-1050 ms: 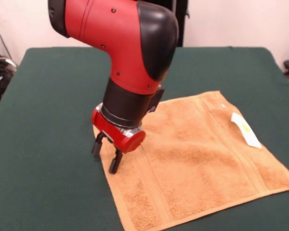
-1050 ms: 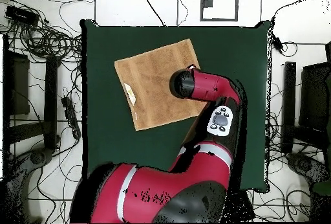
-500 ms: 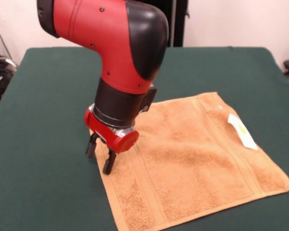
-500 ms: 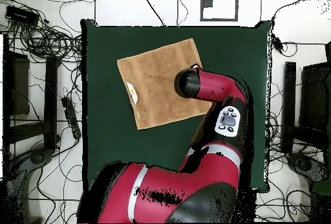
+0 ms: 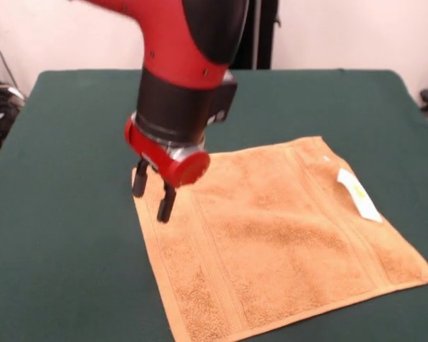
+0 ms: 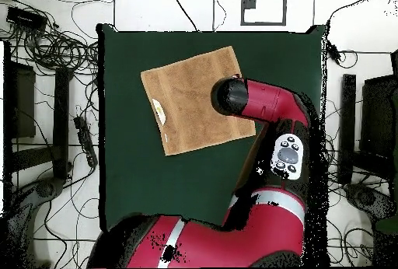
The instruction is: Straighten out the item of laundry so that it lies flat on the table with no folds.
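Lifted since half a second ago, the claw (image 5: 151,197) now hangs just above the towel's edge, its two dark fingers (image 5: 166,202) spread apart and gripping nothing. From the front, the orange-tan towel (image 5: 285,242) lies spread out nearly flat on the green surface (image 5: 64,214), filling the 4 o'clock part of the picture, with a white care tag (image 5: 358,194) at its 2 o'clock side. The red and black arm (image 5: 182,64) comes down at 11 o'clock and hides the towel's far left corner. Overhead, cables (image 6: 58,48) lie on the floor round the surface at 9 o'clock.
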Tool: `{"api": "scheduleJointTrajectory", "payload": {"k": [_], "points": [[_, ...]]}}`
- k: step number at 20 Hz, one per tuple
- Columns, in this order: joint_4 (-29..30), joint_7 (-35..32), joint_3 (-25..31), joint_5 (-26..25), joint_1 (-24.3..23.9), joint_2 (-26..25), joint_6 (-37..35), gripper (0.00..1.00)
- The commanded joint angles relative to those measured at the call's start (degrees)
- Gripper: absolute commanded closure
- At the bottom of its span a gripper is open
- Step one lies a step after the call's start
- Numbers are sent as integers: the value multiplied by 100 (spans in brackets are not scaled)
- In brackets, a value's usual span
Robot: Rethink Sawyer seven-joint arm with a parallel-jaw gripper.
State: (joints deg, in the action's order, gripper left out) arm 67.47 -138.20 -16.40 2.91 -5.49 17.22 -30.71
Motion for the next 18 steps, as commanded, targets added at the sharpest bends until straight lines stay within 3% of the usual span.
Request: {"api": "scheduleJointTrajectory", "payload": {"k": [1, 10, 18], "points": [[-17, -57, 114, -351, 647, 353, -621, 0], [-627, -789, -959, -555, 1322, 23, -480, 0], [-971, -689, -1208, -498, 1372, -148, -669, 0]]}}
